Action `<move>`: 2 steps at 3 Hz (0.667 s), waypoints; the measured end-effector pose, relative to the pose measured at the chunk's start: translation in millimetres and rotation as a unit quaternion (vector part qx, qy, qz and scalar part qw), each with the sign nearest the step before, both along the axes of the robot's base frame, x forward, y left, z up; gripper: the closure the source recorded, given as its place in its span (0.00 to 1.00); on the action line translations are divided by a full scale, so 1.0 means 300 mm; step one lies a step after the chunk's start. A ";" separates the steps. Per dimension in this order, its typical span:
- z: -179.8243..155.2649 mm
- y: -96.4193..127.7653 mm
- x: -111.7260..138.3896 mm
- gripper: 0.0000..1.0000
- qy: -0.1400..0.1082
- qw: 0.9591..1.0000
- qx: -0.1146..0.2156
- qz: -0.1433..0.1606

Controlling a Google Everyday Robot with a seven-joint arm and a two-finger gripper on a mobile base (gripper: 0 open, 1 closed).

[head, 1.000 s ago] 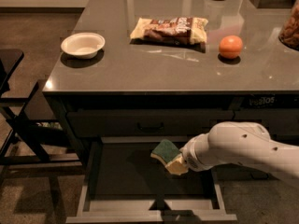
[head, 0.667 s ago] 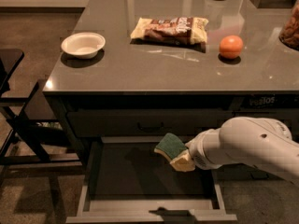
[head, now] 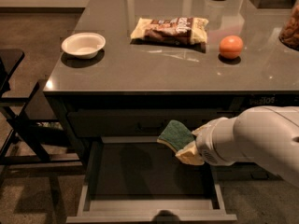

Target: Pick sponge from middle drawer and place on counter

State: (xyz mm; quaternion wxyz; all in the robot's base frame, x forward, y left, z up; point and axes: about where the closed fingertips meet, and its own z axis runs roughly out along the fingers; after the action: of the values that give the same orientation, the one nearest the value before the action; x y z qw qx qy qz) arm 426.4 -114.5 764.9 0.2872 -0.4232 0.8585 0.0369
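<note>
The sponge (head: 175, 135), dark green on top with a yellow base, is held in my gripper (head: 189, 149) above the open middle drawer (head: 149, 204). It hangs tilted, level with the drawer front above, below the counter's edge. The gripper's pale fingers (head: 190, 154) are shut on the sponge's right end. My white arm (head: 252, 139) comes in from the right. The drawer floor below shows nothing in it. The glossy dark counter (head: 154, 64) spreads above.
On the counter stand a white bowl (head: 83, 45) at the left, a brown-and-yellow snack bag (head: 169, 30) in the middle, an orange (head: 231, 46) at the right, and a jar (head: 292, 29) at the far right. A dark chair (head: 18, 115) stands left of the cabinet.
My gripper has lifted the sponge up out of the drawer, from near its floor to the level of the drawer front above, moving slightly right.
</note>
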 end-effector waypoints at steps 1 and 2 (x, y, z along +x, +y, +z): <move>0.007 0.001 -0.001 1.00 -0.003 1.000 -0.002 0.002; 0.084 0.001 0.038 1.00 -0.024 1.000 0.013 -0.002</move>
State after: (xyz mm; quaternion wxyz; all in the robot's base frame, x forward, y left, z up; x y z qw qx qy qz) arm 438.0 -114.2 790.0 0.3134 -0.4187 0.8515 0.0377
